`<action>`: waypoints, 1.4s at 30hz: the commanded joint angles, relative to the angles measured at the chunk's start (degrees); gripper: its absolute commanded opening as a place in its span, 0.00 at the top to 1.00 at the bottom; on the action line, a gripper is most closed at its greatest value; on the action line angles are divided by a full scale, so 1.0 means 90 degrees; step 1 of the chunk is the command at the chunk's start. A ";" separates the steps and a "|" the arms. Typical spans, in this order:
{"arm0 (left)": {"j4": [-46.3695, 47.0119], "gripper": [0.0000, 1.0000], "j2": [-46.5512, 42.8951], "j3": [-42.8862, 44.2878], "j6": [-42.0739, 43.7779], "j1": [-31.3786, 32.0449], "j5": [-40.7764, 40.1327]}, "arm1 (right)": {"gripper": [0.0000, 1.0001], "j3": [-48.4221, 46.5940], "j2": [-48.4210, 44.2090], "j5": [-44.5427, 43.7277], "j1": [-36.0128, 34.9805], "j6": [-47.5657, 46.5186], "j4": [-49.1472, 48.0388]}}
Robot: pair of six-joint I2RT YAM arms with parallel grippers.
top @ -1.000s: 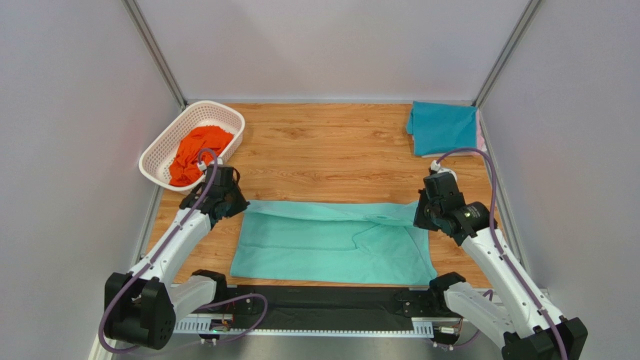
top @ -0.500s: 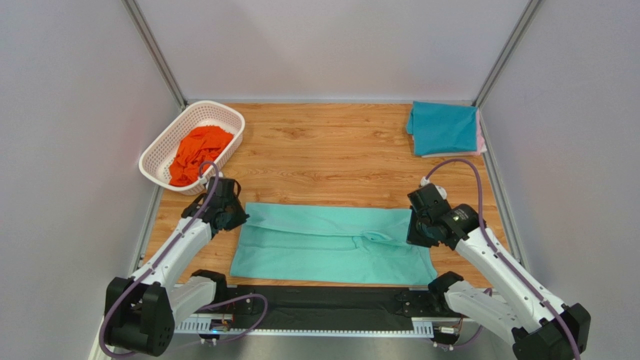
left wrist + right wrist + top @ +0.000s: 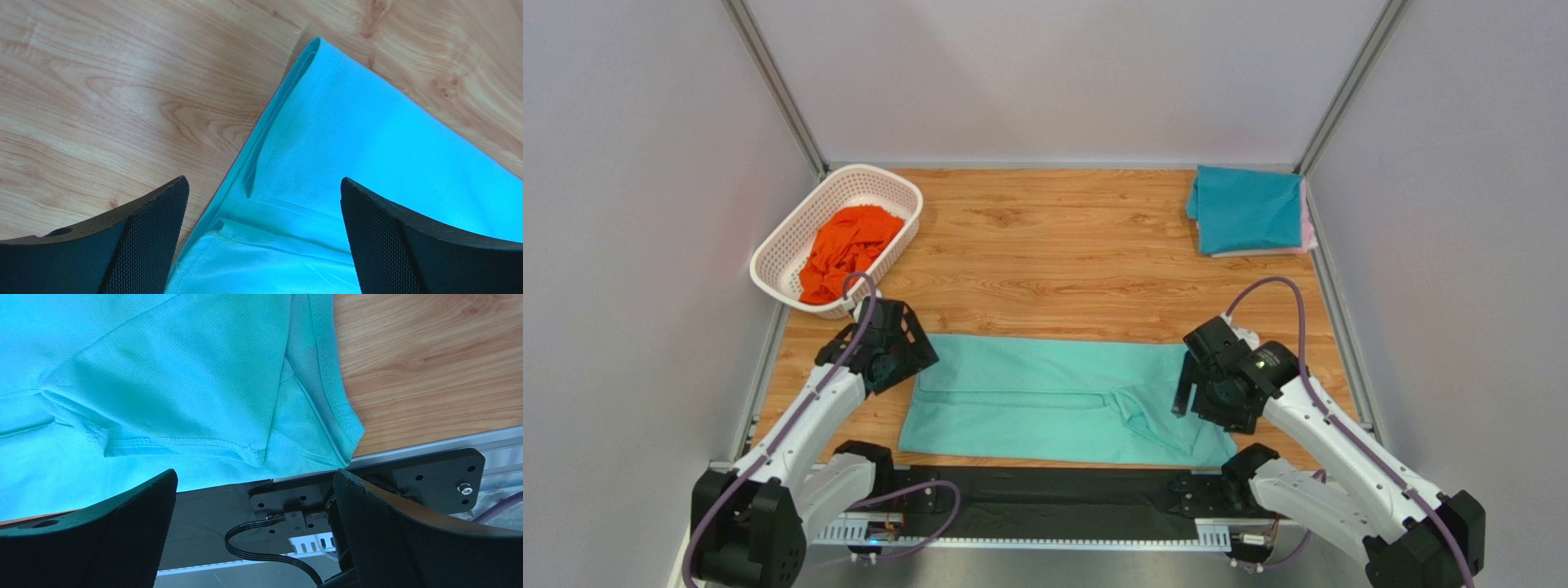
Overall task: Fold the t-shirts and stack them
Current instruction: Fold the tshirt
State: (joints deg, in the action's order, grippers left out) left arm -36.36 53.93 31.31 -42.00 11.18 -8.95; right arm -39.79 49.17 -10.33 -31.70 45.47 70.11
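The mint-green t-shirt (image 3: 1063, 398) lies flat on the near part of the wooden surface (image 3: 1063, 257), between the two arms. It is folded into a long band that runs from left to right. A sleeve with its stitched hem lies on top near the right end.

The left fingers (image 3: 135, 239) are spread wide and grip nothing. They hang over the far left corner of the mint-green t-shirt, and in the left wrist view the folded edge of this corner shows between them.

The right fingers (image 3: 110, 533) are also spread wide and hold nothing. Under them are the sleeve and the near right corner of the same t-shirt, beside the black mounting plate (image 3: 399, 478) at the near edge.

In the far right corner a teal t-shirt (image 3: 1247, 208) lies folded on a pink t-shirt (image 3: 1308, 230), of which only a thin edge is visible. An orange t-shirt (image 3: 844, 249) lies crumpled in the white basket (image 3: 891, 184) at the far left.
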 commanded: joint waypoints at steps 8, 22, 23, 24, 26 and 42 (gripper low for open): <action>-0.0208 0.00 -0.0602 0.0779 -0.0002 0.0037 0.0944 | 0.00 -0.0403 -0.0415 0.0425 -0.0022 -0.0170 -0.0932; 0.1100 0.00 0.1574 0.0770 0.0057 0.0926 0.1971 | 0.00 0.0378 0.1391 0.0766 0.0222 0.0035 -0.3130; 0.1139 0.00 0.1634 0.0721 0.0038 0.0935 0.1923 | 0.00 0.0427 0.1624 0.0776 0.0241 0.0016 -0.3325; 0.1227 0.00 0.1693 0.0595 0.0018 0.0945 0.1913 | 0.00 0.0446 0.1733 0.0757 0.0290 -0.0023 -0.3423; 0.1363 0.00 0.1693 0.0438 -0.0040 0.0945 0.2019 | 0.00 0.0495 0.2064 0.0795 0.0387 -0.0101 -0.3744; 0.1765 0.00 0.1918 -0.0080 -0.0372 0.1131 0.2030 | 0.00 -0.1632 0.5570 0.1587 0.1452 -0.1507 -0.4997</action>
State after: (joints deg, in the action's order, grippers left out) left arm -20.29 70.39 31.97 -44.36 20.64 9.17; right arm -52.56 92.12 3.14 -19.53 36.56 31.40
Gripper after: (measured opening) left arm 0.993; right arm 0.998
